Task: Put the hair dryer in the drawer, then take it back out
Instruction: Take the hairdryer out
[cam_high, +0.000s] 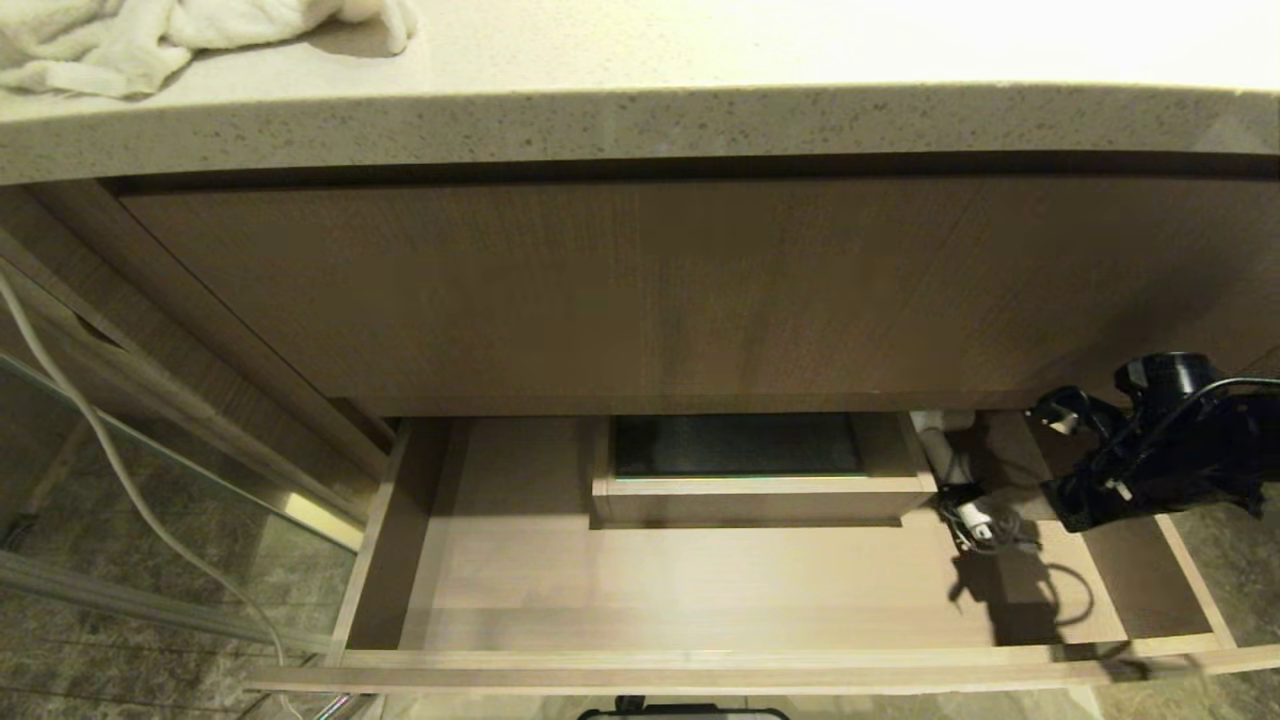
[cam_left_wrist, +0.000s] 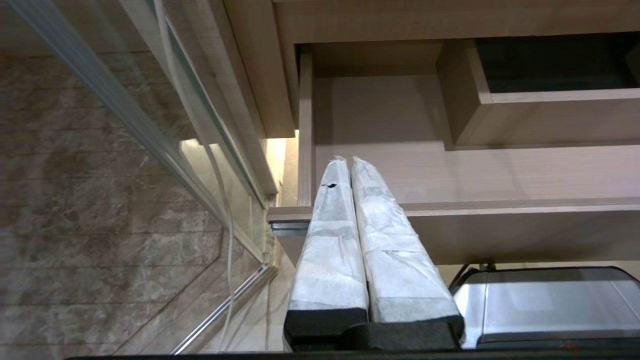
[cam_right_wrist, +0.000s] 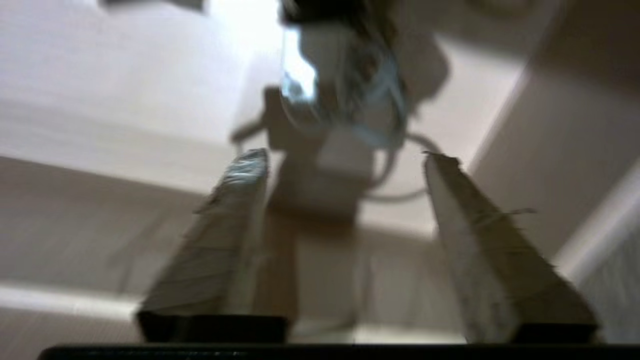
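White hair dryer (cam_high: 952, 455) inside wooden drawer (cam_high: 700, 668); right claw (cam_right_wrist: 345, 160) wide apart, empty, above it.

A white towel (cam_high: 150, 40) lies crumpled at the far left of the speckled countertop (cam_high: 640, 125). A thin white cable (cam_high: 120, 470) hangs at the left.

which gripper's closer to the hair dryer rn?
Right. The right gripper hangs open just above the hair dryer in the drawer; the left gripper is parked by the drawer's opposite front corner.
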